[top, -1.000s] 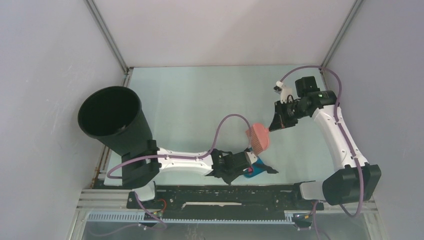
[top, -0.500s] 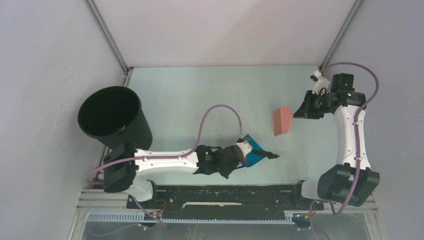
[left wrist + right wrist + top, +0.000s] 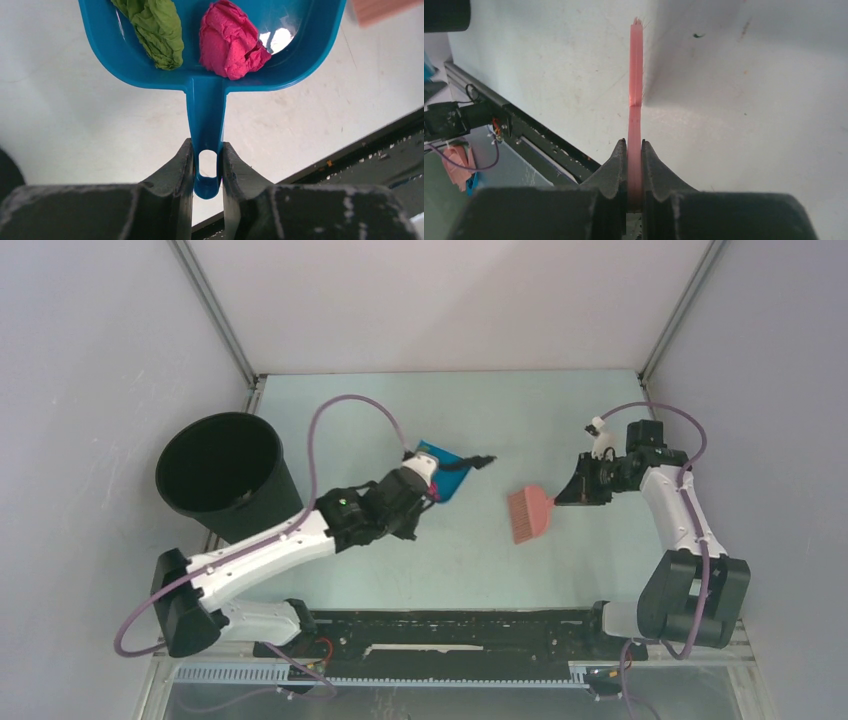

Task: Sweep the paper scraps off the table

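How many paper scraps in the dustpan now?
2, in the left wrist view: a green scrap in the dustpan's left half, a pink scrap in its right half. The pan's front is out of frame, so more may be hidden.

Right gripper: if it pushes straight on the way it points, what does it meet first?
The right gripper is shut on the flat pink brush, which leads. Beyond the bristles only bare pale mint-green table shows, so probably the table; height unclear.

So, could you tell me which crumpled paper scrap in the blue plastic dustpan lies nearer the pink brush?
The crumpled magenta scrap; the green scrap lies on the far side of the dustpan from the brush.
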You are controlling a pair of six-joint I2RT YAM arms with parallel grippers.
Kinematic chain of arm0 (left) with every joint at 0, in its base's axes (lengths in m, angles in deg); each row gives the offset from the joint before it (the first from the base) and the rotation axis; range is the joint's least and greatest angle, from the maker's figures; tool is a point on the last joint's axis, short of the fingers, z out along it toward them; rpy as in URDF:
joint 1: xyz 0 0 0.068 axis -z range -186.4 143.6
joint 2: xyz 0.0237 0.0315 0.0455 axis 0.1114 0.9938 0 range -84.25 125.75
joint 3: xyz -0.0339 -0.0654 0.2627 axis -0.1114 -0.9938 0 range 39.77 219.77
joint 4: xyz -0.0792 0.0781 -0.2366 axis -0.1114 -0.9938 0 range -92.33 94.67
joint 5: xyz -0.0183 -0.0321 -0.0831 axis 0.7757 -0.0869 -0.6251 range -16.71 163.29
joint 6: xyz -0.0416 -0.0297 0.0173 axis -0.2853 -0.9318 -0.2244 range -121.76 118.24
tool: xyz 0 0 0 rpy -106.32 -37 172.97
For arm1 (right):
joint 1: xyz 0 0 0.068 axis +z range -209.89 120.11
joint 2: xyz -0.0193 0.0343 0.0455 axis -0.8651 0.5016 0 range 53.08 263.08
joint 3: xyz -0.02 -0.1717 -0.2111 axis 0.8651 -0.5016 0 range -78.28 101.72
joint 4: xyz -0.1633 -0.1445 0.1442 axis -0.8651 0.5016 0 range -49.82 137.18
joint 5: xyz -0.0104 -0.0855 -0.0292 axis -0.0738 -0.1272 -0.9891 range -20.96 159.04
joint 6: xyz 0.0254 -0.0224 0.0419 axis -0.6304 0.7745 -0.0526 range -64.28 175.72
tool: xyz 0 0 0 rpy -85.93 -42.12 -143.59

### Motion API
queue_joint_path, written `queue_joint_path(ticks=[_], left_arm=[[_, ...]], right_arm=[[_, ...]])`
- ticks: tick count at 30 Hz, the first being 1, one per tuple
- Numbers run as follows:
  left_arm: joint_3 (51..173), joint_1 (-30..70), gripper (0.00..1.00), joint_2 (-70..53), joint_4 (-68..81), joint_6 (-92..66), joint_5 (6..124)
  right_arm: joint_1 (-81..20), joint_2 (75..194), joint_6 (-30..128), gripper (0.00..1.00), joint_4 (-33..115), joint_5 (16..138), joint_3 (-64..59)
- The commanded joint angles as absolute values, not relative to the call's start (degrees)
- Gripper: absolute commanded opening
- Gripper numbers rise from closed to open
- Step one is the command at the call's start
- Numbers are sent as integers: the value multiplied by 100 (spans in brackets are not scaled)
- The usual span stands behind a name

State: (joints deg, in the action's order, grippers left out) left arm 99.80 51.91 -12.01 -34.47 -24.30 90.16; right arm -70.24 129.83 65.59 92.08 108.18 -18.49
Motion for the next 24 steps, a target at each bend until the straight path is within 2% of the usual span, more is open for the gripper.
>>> queue_joint_path(ticks=[1,13,20,24], left_arm=[[10589,4602,0,-1778,-4120,-2581,9439],[11017,2717,0,-2971,-4708,-2965,9285],[10976,1641,0,-3420,-4530,-3138,8891],[10788,789,0,-3654,-4262,-3308,8244]], right_arm=[[-6885,12990,6653,0,8909,11410,-1834],[-6798,13088,6851,0,9089,11580,-1930],[-6538,13216,6855,0,9015,11206,-1931],[-6394,13274,6850,0,8976,11021,-1937]])
